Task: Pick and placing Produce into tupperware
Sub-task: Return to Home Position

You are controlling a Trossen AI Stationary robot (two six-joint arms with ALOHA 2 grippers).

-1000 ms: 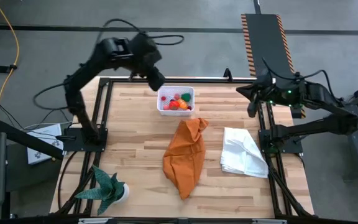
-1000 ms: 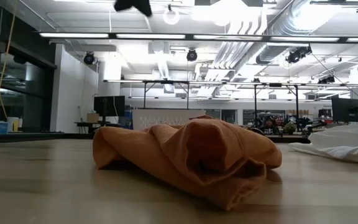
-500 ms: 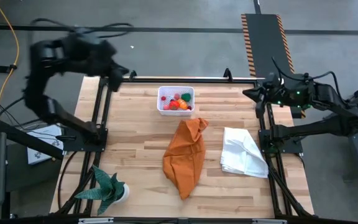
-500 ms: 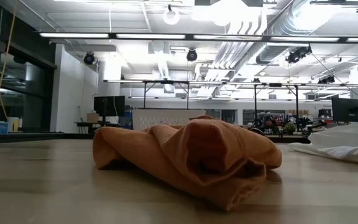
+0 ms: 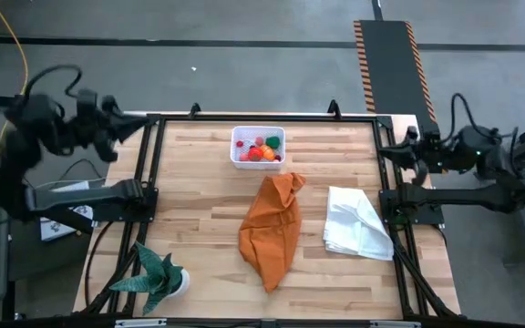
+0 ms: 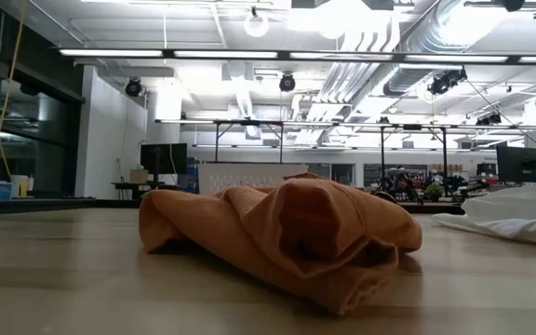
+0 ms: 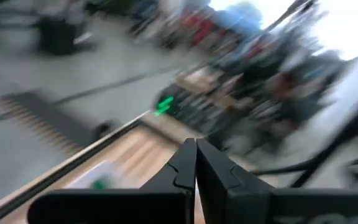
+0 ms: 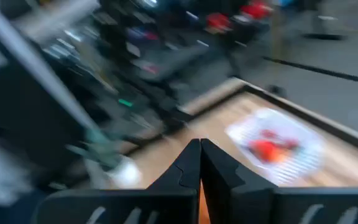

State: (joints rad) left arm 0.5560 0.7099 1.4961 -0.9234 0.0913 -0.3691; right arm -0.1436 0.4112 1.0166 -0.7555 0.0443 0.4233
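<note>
At bench far centre, tupperware holds produce, mostly red. Left gripper over far left bench corner, right gripper over right rail; both jaws pressed together, empty. Homing advice: retract slowly, clear of frame. Versus one second earlier: left gripper swung off tupperware; right gripper drawn back.

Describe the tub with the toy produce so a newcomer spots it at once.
On the wooden table, find the top edge's middle in the high view. The small white tub there holds red, orange and green produce, unlike the orange cloth and white cloth below it.
</note>
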